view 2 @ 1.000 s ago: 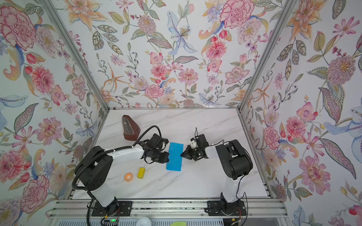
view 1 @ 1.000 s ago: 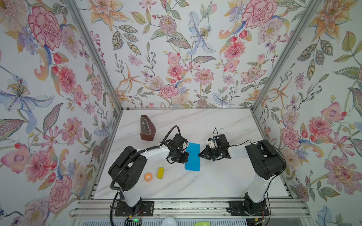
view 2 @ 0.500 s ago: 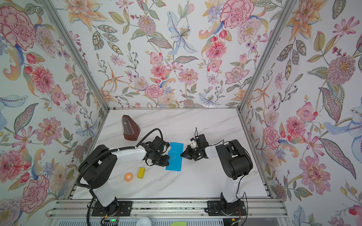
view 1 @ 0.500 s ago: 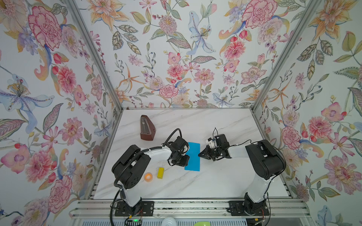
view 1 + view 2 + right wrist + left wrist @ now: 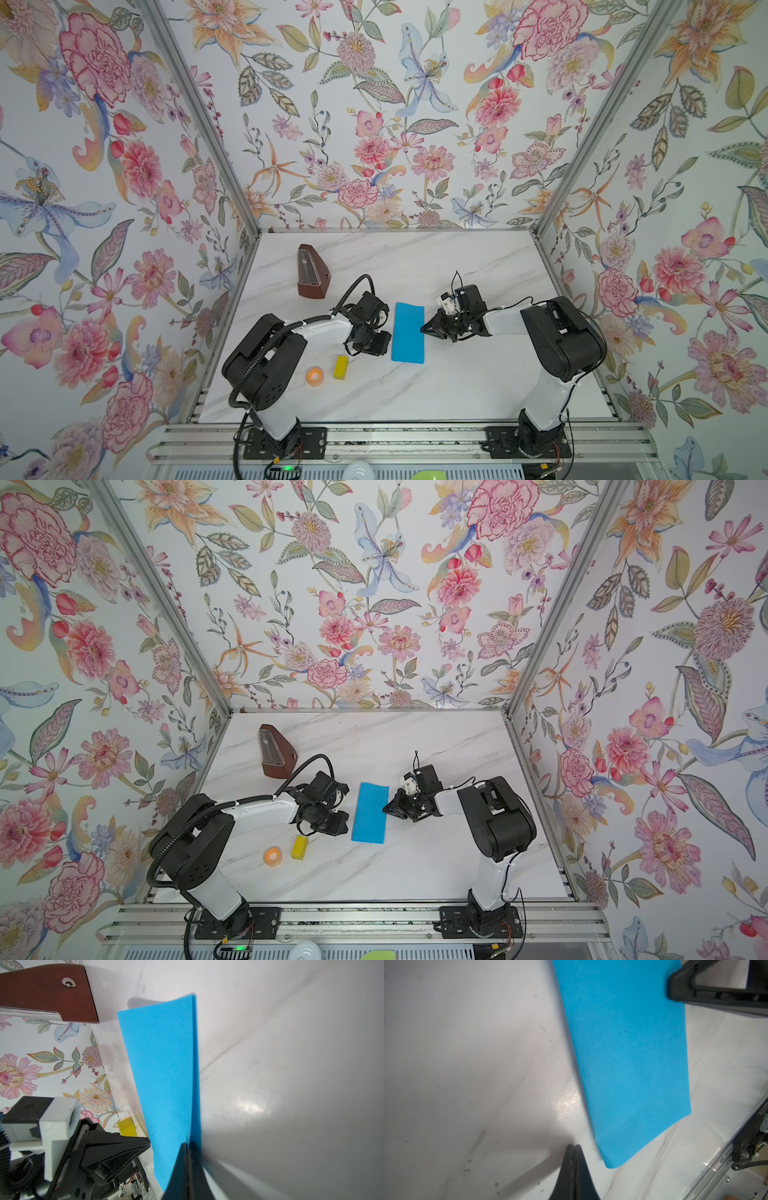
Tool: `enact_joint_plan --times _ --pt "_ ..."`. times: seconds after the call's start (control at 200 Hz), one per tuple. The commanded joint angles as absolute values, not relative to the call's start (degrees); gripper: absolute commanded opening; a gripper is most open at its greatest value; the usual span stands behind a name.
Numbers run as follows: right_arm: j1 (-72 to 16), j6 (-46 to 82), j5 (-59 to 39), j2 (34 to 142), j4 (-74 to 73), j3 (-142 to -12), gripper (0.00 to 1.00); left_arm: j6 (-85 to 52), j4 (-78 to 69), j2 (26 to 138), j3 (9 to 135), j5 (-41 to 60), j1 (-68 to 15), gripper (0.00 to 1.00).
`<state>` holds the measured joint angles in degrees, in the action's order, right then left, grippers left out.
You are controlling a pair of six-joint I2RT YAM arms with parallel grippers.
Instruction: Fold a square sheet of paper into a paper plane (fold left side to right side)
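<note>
The square sheet of paper (image 5: 408,332) (image 5: 370,812) lies on the white table as a narrow blue rectangle, two layers thick. My left gripper (image 5: 383,348) (image 5: 340,827) (image 5: 574,1146) is shut and empty, low over the table just left of the sheet (image 5: 629,1053), near one of its corners and not touching it. My right gripper (image 5: 423,330) (image 5: 384,809) (image 5: 188,1144) is shut, its tip resting on the sheet's right edge (image 5: 164,1074) at about mid-length. I cannot tell whether paper is pinched between the right jaws. No paper plane shape shows.
A brown metronome (image 5: 309,274) (image 5: 45,991) stands at the back left. A small yellow block (image 5: 340,367) (image 5: 126,1127) and an orange ring (image 5: 314,375) lie front left, beside my left arm. Floral walls enclose three sides; a metal rail (image 5: 374,432) runs along the front.
My left gripper has slid a little toward the front along the sheet's left edge and now sits just off it. The right gripper and the sheet have not moved.
</note>
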<state>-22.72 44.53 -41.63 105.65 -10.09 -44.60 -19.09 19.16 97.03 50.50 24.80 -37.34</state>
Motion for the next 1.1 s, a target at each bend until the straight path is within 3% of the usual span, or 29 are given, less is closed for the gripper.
enact_joint_plan --times 0.0,0.48,1.096 --pt "-22.41 43.60 -36.56 108.15 -2.77 -43.17 0.00 -19.47 23.38 95.92 50.97 23.09 -37.30 0.00" --pt "-22.47 43.79 -36.43 107.93 -2.53 -42.93 0.00 -22.15 20.72 100.43 57.04 28.17 -42.93 0.00" --pt "-22.24 43.41 -36.36 108.11 -2.36 -42.89 0.00 -18.31 28.38 99.70 50.03 19.84 -40.27 0.00"
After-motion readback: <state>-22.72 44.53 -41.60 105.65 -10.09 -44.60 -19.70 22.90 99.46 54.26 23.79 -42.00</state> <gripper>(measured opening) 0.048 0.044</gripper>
